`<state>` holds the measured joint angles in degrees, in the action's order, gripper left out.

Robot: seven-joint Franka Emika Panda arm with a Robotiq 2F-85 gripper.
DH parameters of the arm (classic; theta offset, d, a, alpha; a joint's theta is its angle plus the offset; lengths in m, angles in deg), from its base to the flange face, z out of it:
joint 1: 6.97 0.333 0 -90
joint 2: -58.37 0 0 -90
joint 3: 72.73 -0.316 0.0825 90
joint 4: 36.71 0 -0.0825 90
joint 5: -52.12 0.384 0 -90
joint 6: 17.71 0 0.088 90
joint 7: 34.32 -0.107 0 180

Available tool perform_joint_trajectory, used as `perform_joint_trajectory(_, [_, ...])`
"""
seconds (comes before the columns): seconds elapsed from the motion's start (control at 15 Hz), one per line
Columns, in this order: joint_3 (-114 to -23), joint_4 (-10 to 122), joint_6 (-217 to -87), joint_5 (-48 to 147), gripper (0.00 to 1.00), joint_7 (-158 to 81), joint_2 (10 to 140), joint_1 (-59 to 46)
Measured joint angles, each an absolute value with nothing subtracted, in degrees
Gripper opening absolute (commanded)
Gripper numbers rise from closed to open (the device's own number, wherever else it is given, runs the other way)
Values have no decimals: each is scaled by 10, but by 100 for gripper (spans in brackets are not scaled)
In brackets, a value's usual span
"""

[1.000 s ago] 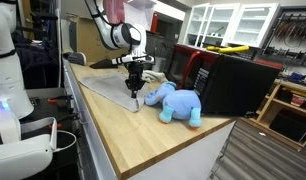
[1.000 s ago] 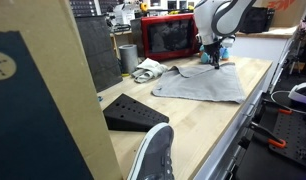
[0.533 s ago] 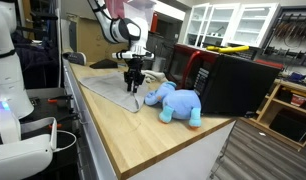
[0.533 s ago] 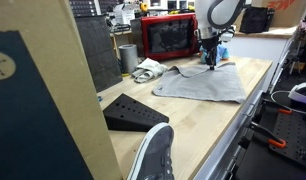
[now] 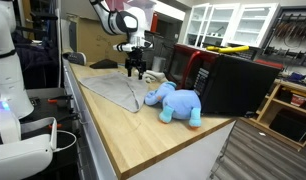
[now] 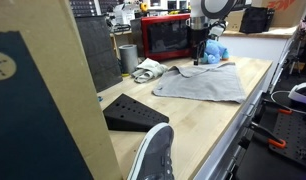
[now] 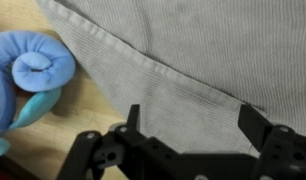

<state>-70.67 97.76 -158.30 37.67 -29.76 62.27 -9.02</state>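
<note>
Claw [image 5: 136, 73] now higher, wide and empty, above grey cloth [image 5: 108, 88] beside blue plush [image 5: 175, 102]

I can't read any writing, label or number from here. The dark panel [image 6: 33, 110] close to the camera carries a pale mark, too blurred for me to make out.

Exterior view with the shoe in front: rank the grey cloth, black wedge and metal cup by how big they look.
1. Grey cloth.
2. Black wedge, though it lies nearer the camera, so its true size against the cloth is unsure.
3. Metal cup, farthest back.
</note>
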Motion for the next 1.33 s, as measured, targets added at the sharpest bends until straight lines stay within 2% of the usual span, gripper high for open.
perform_joint_trajectory(0.8, [-737,975,-1655,402,100,-362,645,-50])
perform_joint_trajectory(1.07, [-724,975,-1722,305,100,-496,668,-34])
perform_joint_trajectory(1.33, [-673,968,-1748,138,100,-682,691,-4])
